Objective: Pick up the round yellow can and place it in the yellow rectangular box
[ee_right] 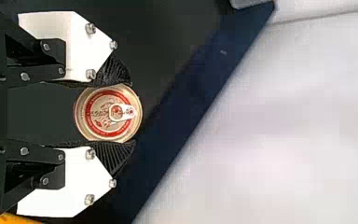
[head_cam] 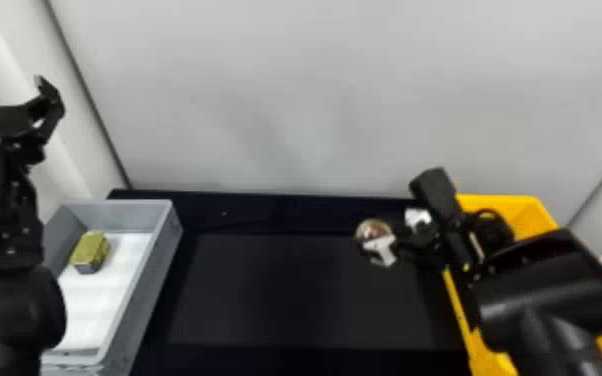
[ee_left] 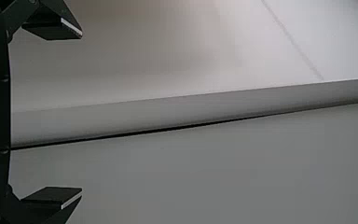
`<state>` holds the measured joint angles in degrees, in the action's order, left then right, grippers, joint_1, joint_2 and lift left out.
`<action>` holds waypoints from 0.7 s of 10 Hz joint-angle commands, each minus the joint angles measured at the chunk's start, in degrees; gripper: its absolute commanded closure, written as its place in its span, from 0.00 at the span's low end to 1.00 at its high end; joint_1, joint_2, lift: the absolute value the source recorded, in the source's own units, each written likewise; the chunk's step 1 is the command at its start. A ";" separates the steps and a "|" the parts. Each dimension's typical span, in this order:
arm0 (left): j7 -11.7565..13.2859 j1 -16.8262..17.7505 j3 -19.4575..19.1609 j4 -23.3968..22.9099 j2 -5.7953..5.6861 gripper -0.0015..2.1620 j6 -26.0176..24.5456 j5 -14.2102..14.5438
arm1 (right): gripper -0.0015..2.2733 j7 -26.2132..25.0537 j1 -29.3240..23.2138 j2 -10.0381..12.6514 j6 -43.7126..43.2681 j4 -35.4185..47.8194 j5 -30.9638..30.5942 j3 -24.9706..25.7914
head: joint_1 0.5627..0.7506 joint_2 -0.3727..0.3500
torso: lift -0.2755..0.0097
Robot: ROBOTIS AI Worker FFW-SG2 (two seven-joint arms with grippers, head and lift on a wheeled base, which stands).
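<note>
And the right gripper (head_cam: 384, 242) has it: jaws closed on the sides of the round yellow can (ee_right: 107, 113), its pull-tab lid facing the wrist camera. That's over the right part of the black tabletop (head_cam: 285, 300), just beside the yellow rectangular box (head_cam: 520, 207) at the right edge; the can's base is well clear of the tabletop. Over on the left, the left gripper (head_cam: 5, 82) is up high, jaws wide apart, nothing between them. Below, a gray box (head_cam: 120, 215) lines the left edge, a yellow-green rectangular tin (head_cam: 90, 250) inside
</note>
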<state>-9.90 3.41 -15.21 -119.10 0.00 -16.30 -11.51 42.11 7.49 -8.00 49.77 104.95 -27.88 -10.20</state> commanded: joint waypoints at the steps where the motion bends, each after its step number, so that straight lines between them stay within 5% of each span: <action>1: 0.14 0.11 0.09 0.19 0.15 0.05 -0.05 0.00 | 0.32 -1.49 2.26 -0.17 -0.88 4.12 0.79 1.41 | 0.70 0.53 | 0.76; 7: 0.14 0.11 0.09 0.19 0.15 0.05 -0.14 0.09 | 0.32 -9.40 0.15 -1.84 1.14 13.18 -1.76 10.64 | 0.70 0.53 | 0.76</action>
<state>-9.78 3.52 -15.20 -118.91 0.00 -16.37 -11.51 33.35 8.72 -9.01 49.85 116.20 -28.46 -1.86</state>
